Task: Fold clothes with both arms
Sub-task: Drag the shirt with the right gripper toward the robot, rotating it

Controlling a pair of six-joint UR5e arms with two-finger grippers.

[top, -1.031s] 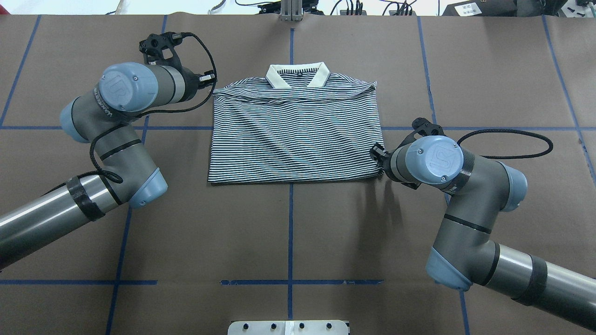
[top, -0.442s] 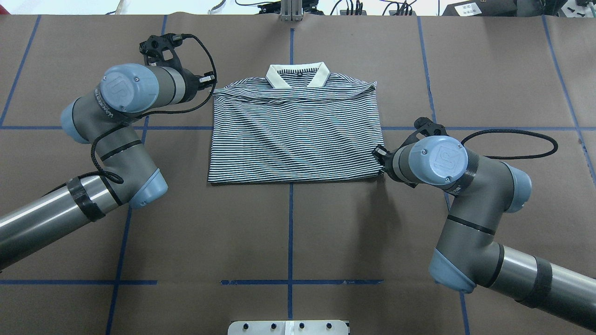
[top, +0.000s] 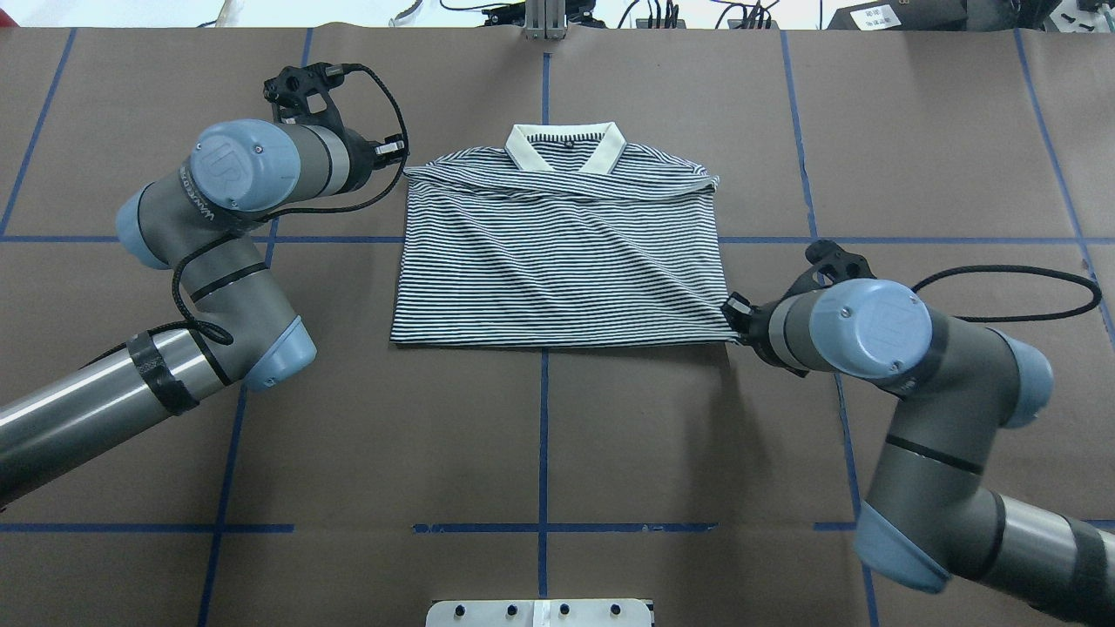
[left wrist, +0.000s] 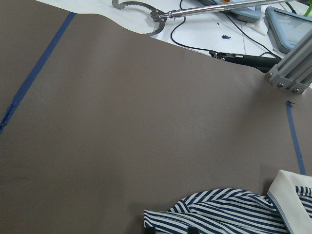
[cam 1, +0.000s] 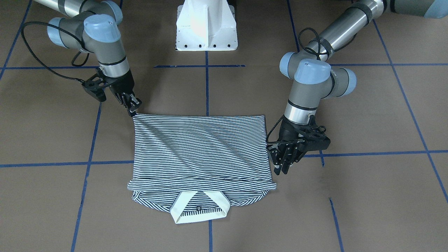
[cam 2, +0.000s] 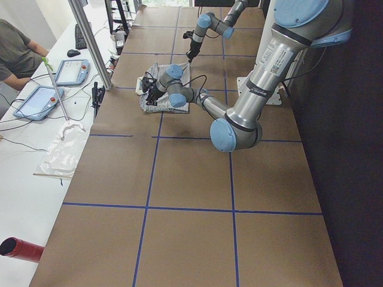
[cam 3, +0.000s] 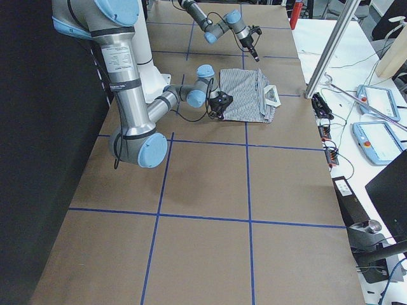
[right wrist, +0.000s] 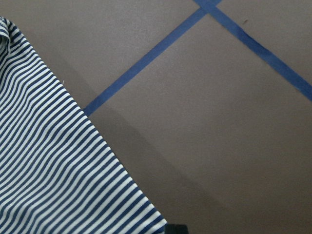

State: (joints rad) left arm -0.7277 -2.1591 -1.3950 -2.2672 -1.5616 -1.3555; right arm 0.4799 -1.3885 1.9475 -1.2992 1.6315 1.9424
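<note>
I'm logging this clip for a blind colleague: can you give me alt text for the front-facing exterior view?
A folded striped polo shirt lies flat on the brown table, cream collar nearest the camera. The right gripper pinches its far corner at the view's left; the left gripper hangs just beside its edge at the view's right.

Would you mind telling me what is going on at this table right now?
The robot is folding a striped polo shirt, which lies folded on the table, collar away from the robot. The right gripper pinches the shirt's near corner on its side. The left gripper hovers beside the far shoulder, fingers apart, holding nothing.
</note>
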